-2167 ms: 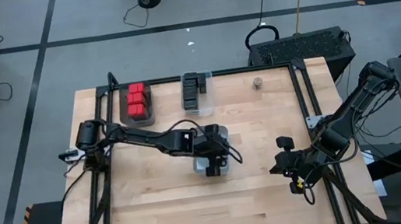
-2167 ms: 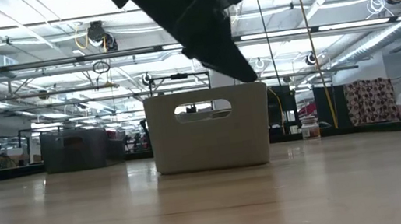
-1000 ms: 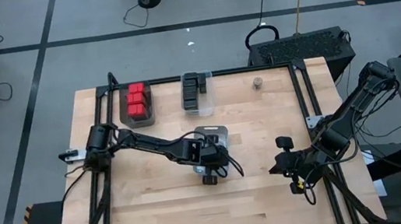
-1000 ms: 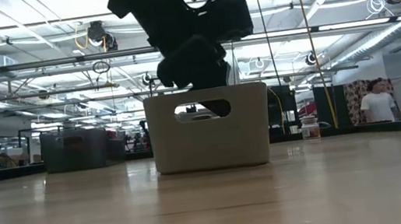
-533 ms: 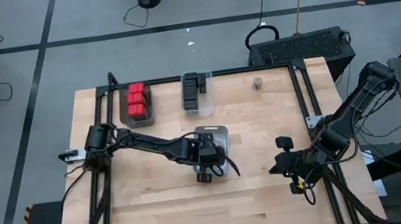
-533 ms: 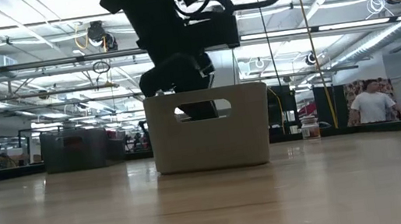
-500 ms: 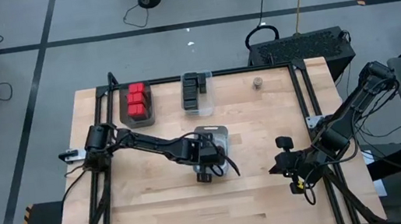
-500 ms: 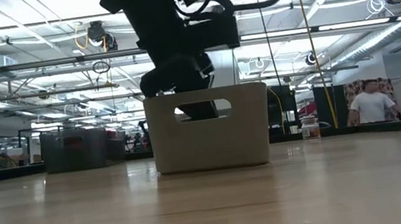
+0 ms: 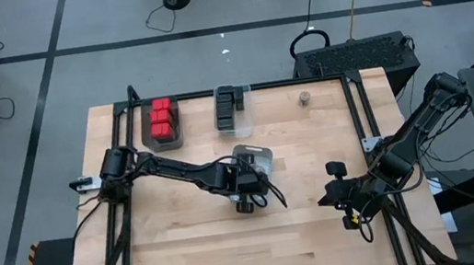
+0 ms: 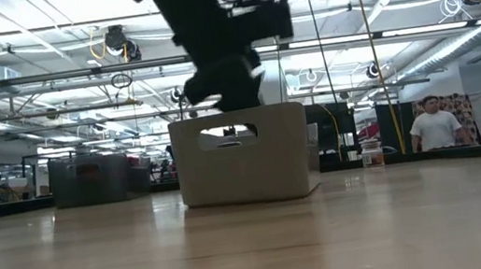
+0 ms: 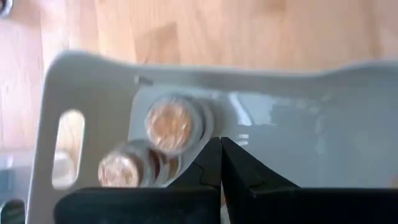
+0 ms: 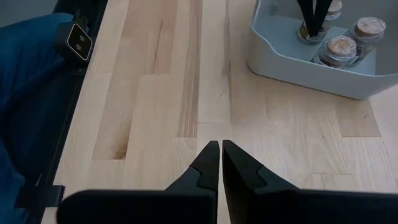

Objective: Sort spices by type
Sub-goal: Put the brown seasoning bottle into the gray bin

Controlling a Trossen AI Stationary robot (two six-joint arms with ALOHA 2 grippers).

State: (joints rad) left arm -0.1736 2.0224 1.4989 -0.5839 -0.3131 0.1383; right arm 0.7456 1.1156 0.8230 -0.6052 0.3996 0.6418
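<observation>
The left tool (image 9: 245, 202) hangs clenched and empty over the grey bin (image 9: 262, 158) at mid-table, where cork-topped jars (image 11: 173, 124) stand. Red boxes (image 9: 161, 121), black boxes (image 9: 230, 106) and a lone jar (image 9: 305, 98) sit at the far edge. The right tool (image 12: 219, 149) waits clenched.

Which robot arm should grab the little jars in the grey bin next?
Probably the left: its gripper is right over the grey bin holding the cork-topped jars, while the right gripper waits farther off.
</observation>
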